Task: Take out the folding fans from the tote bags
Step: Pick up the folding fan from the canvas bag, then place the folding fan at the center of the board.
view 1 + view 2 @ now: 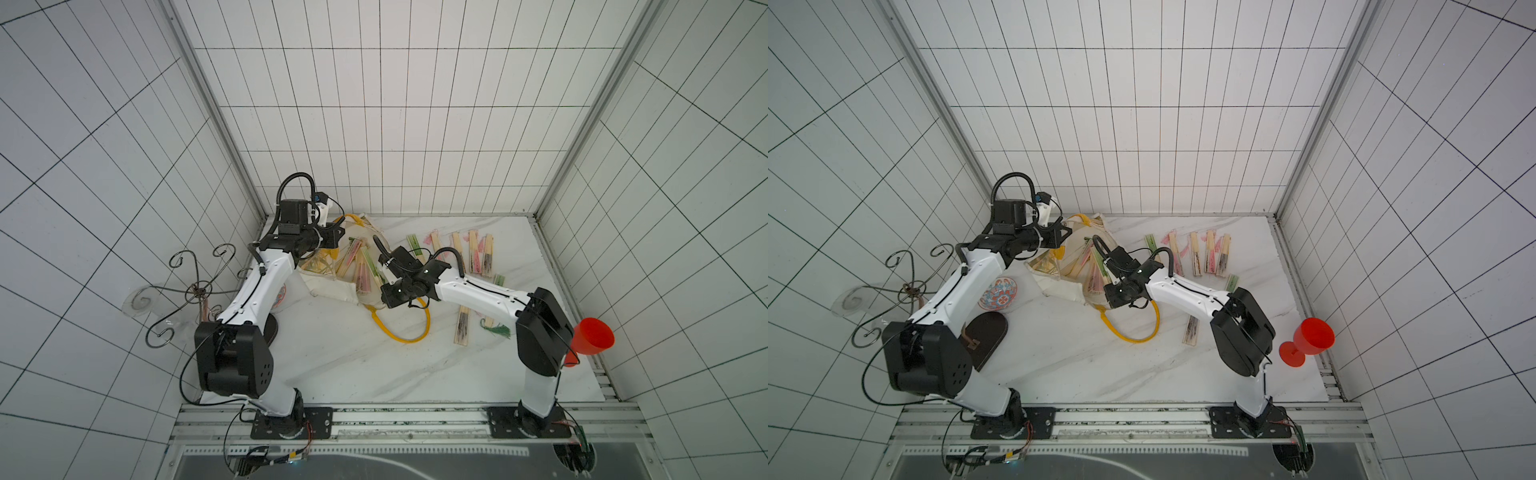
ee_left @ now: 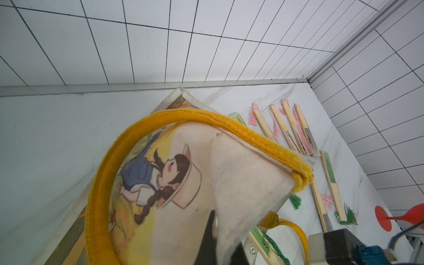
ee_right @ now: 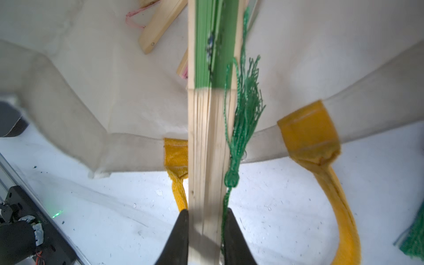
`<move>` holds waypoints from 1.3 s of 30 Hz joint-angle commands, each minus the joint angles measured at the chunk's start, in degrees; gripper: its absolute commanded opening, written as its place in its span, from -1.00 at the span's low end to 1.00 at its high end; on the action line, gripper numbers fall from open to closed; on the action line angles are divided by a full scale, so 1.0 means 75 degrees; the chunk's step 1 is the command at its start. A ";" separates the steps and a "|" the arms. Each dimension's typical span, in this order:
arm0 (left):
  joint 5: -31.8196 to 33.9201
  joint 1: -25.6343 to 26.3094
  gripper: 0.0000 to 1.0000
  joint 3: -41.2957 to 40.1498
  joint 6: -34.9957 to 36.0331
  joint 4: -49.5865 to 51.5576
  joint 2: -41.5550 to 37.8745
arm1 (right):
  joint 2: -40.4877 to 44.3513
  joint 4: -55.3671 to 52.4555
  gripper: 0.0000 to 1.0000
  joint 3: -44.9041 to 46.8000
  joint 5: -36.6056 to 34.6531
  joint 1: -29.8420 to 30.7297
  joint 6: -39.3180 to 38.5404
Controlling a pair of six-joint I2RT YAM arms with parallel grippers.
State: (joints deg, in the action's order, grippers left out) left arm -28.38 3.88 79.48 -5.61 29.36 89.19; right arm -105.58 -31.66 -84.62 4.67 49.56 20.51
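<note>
Grip of left pincer [image 2: 226,238] on tote bag [image 2: 241,174] rim, right pincer [image 3: 206,214] on green fan [image 3: 210,128], yellow handle [image 3: 341,213] alongside.

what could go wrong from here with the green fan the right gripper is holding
1. The right gripper pinches the green fan only at its bare slat end, so it may pivot or slip.
2. Its green tassel hangs loose beside the yellow handle and could snag there.
3. The left gripper holds just a fold of the tote bag; if that slips, the mouth may sag over the fans inside.
</note>
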 commanded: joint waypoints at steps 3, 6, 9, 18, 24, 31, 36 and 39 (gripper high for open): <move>0.0328 -0.0139 -1.00 0.0160 -0.0216 -0.0133 0.0190 | 0.1165 0.0039 -1.00 0.0895 -0.0199 0.0041 0.0033; 0.0464 -0.0177 -1.00 0.0201 -0.0248 -0.0056 0.0223 | 0.1772 -0.0020 -1.00 0.1212 -0.0446 0.0036 0.0122; 0.0560 -0.0213 -1.00 0.0219 -0.0282 -0.0013 0.0258 | 0.2333 -0.0084 -1.00 0.1496 -0.0628 -0.0010 0.0234; 0.0523 -0.0259 -1.00 0.0274 -0.0331 0.0056 0.0320 | 0.3250 -0.0047 -1.00 0.2059 -0.0893 -0.0806 0.0328; 0.0401 -0.0259 -1.00 0.0278 -0.0239 0.0050 0.0209 | 0.2360 0.0282 -1.00 0.1775 -0.0772 -0.1570 -0.0050; 0.0113 -0.0280 -1.00 0.0341 0.0172 0.0196 0.0127 | 0.0328 0.0435 -1.00 0.0384 -0.0988 -0.1885 -0.0386; 0.0211 -0.0414 -1.00 0.0676 0.0688 0.0786 0.0163 | -0.0905 0.0461 -1.00 -0.0576 -0.0553 -0.1885 -0.0505; 0.0104 -0.0599 -1.00 0.0734 0.0806 0.0856 0.0096 | -0.1418 0.0460 -1.00 -0.0902 -0.0312 -0.1874 -0.0530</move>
State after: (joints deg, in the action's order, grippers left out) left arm -26.89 0.97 83.18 -2.15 34.20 91.05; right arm -114.76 -28.86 -84.18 -0.08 35.86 17.91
